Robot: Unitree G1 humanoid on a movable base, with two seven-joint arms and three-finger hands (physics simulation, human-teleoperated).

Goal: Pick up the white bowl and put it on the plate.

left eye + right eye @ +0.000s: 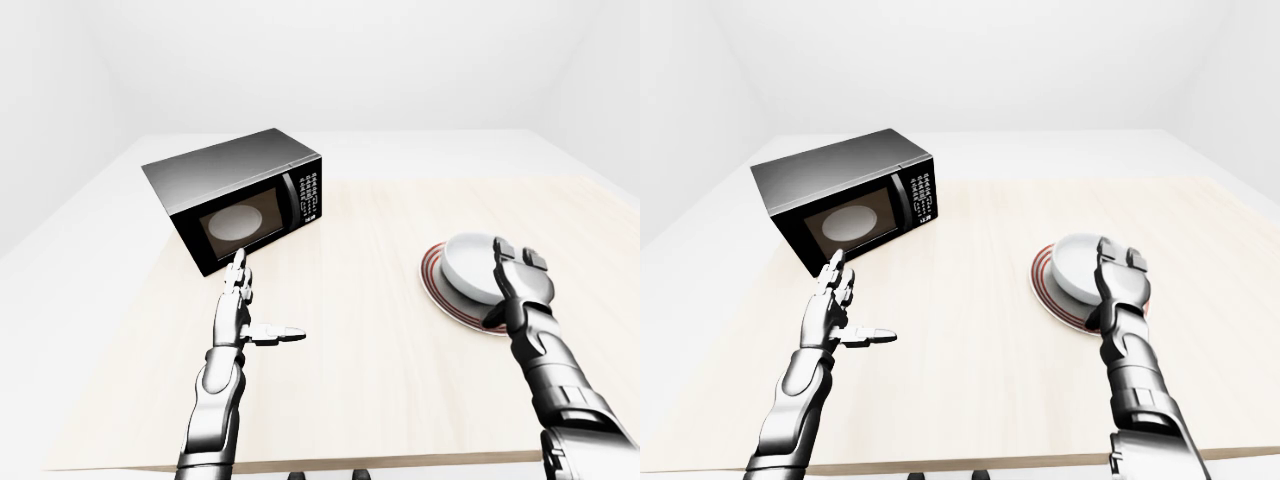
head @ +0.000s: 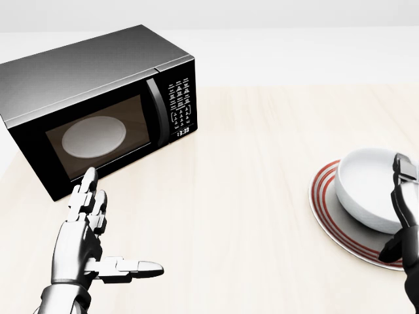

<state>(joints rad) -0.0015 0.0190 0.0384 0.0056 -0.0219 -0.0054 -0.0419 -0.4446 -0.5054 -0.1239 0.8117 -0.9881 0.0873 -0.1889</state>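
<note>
The white bowl (image 2: 370, 188), smooth and round, sits level on the red-ringed plate (image 2: 325, 208) at the head view's lower right, so placement appears complete. The right robot hand (image 1: 517, 277) stands against the bowl's right side, fingers extended rather than curled around it. The left robot hand (image 2: 88, 239) hovers spread open and empty below the glossy black microwave (image 2: 98, 98) on the pale wood-grain desk (image 2: 249, 170).

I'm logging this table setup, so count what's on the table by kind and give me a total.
Microwave: 1
White bowl: 1
Red-rimmed plate: 1
Total: 3 things on the table, with the bowl sitting on the plate.
</note>
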